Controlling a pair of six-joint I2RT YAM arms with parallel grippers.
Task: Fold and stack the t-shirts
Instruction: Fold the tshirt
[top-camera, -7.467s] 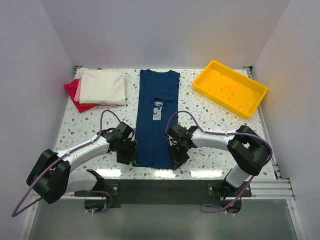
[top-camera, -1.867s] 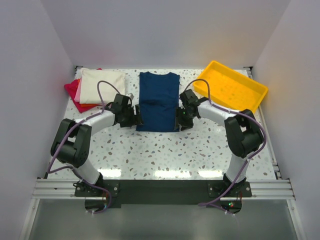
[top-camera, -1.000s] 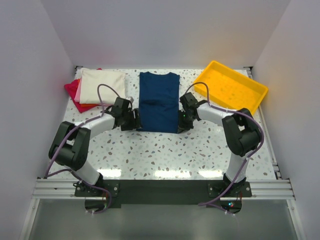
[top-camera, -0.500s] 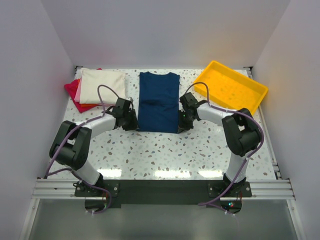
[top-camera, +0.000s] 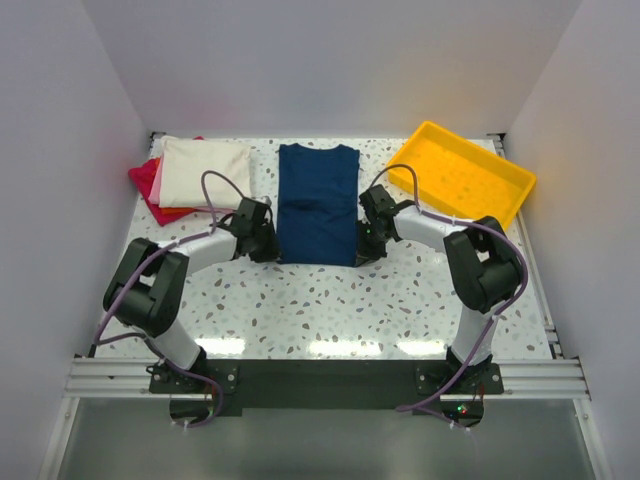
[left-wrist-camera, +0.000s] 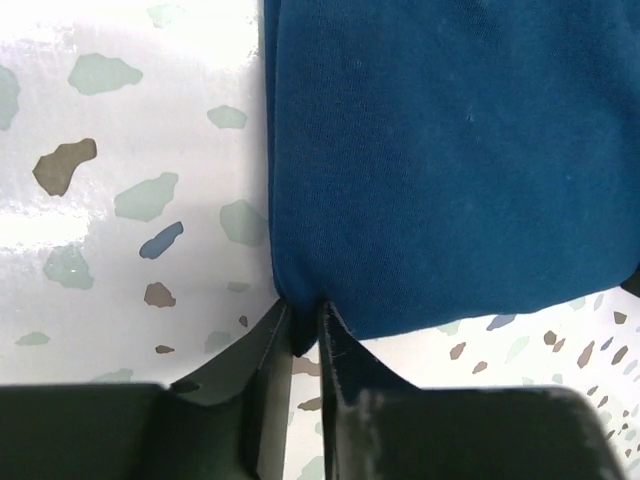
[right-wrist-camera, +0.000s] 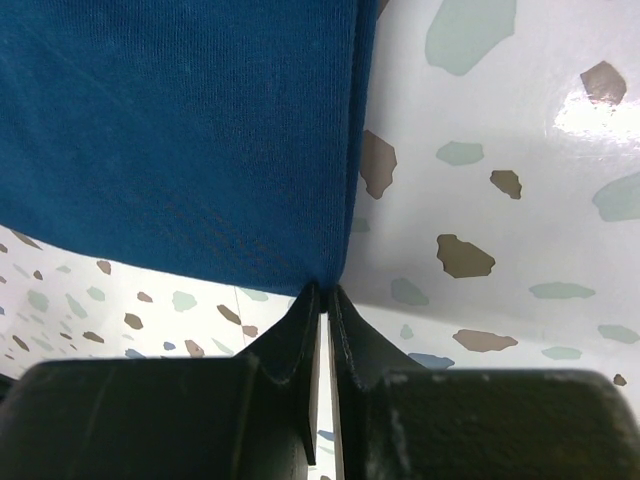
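We see the navy shirt (top-camera: 317, 205) lying flat on the counter (top-camera: 330, 300), folded into a tall rectangle. It sits in the middle, toward 12 o'clock, with its collar end at 12 and a soft ridge across its middle. In the right wrist view, its side edge shows stacked layers of cloth.

The left fingers (top-camera: 272, 250) are at the shirt's 7 o'clock corner. In the left wrist view they stand narrow, with the tip of that corner pinched between them. The right fingers (top-camera: 362, 250) are at the 5 o'clock corner. They are drawn almost together, and the cloth corner runs into the slit between them. Both arms reach in low from the shirt's sides, with the cloth between them.

Beyond the left arm, at 10 o'clock on the counter, we see a pile of folded shirts. The cream shirt (top-camera: 205, 172) is on top, a strip of the pink shirt (top-camera: 157, 186) shows under it, and the red shirt (top-camera: 143, 178) is at the bottom. The pile lies near the navy shirt without touching it.

At 2 o'clock a yellow tray (top-camera: 455, 170) sits at an angle, just beyond the right arm.
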